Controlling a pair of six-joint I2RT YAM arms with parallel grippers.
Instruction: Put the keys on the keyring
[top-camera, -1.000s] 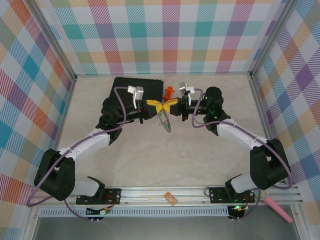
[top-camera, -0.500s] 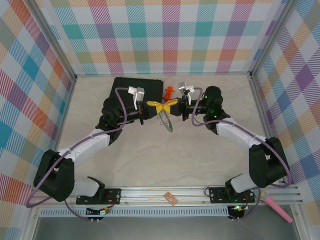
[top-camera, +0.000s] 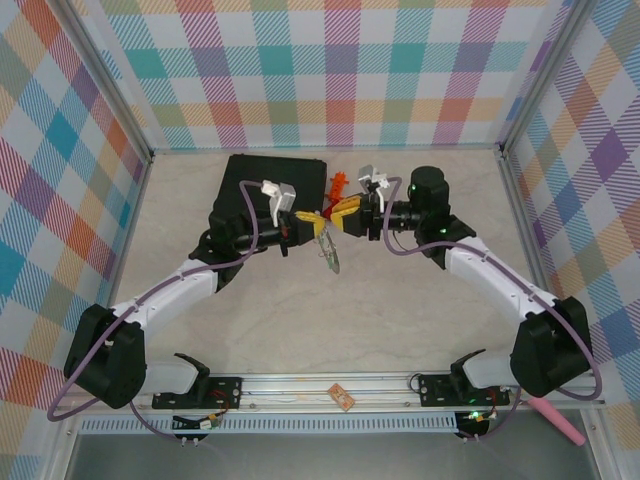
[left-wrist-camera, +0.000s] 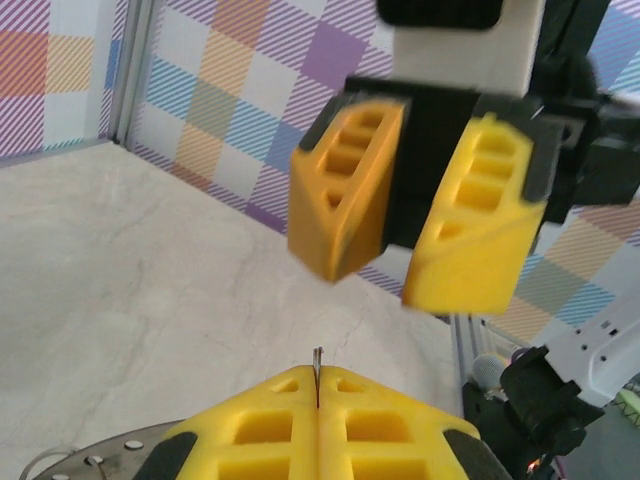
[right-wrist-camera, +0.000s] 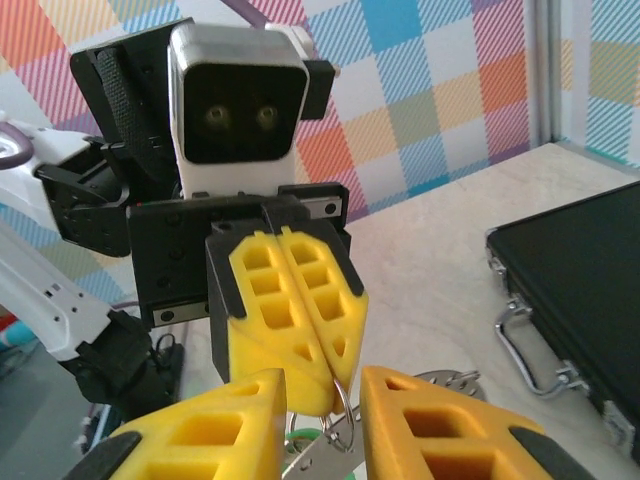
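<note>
My left gripper (top-camera: 308, 217) is shut on the thin grey keyring (right-wrist-camera: 345, 400), whose edge pokes up between its closed fingers (left-wrist-camera: 317, 358). The keys (right-wrist-camera: 316, 458), silver with a green tag, hang from the ring under the fingertips and show as a small dangling bundle (top-camera: 328, 250) above the table. My right gripper (top-camera: 343, 209) faces the left one tip to tip, its jaws open. Its yellow fingers (right-wrist-camera: 215, 430) stand on either side of the left fingertips and the ring without clamping them. A flat grey metal piece (right-wrist-camera: 445, 378) with small holes shows just behind.
A black rectangular case (top-camera: 265, 170) lies at the back left, close behind the left gripper, its latches and handle (right-wrist-camera: 530, 350) facing the grippers. A red and orange plastic piece (top-camera: 338, 185) lies behind the fingertips. Bare table stretches in front toward the arm bases.
The right gripper, shut against the left one's tips a second ago, has opened. Both wrists have turned slightly. The left gripper stays shut with the keys hanging.
</note>
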